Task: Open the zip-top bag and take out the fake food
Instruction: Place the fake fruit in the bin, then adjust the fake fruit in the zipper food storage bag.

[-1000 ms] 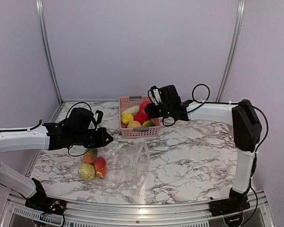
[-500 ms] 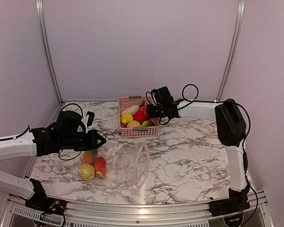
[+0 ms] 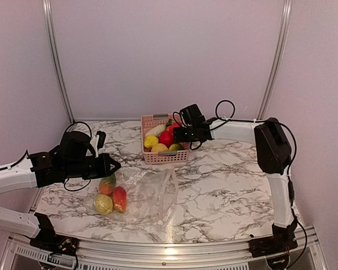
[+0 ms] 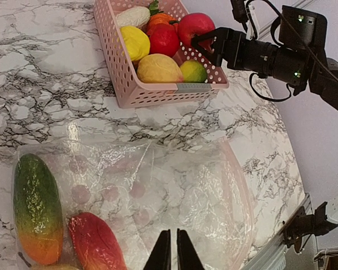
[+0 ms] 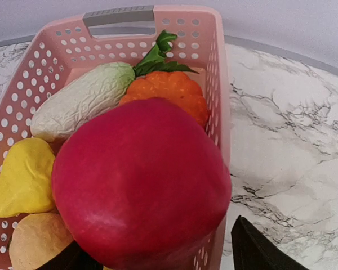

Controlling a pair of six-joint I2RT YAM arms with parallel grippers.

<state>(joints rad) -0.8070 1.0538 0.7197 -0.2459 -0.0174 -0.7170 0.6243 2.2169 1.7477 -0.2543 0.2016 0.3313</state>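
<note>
The clear zip-top bag (image 3: 152,194) lies flat on the marble, its zip strip (image 4: 245,188) at the right edge. Inside its left end lie three fake foods: a green-orange piece (image 4: 36,208), a red one (image 4: 96,244) and a yellow-green one (image 3: 103,204). My left gripper (image 4: 172,253) hovers over the bag, shut and empty. My right gripper (image 5: 156,236) is at the pink basket's (image 5: 214,84) right wall, jaws open around a red apple (image 5: 138,180); a gap shows beside the right finger (image 5: 259,250). The basket holds more fake food: a white radish (image 5: 79,107), an orange piece (image 5: 169,90) and a yellow one (image 5: 22,180).
The basket (image 3: 155,157) stands at the back middle of the marble table (image 3: 231,185), just beyond the bag. Purple walls and metal frame posts (image 3: 56,62) close in the back and sides. The table's front rail (image 3: 169,247) runs just below the bag.
My right gripper has settled lower over the basket with the red apple and its jaws have widened. My left arm has drawn back to the left, still shut.
</note>
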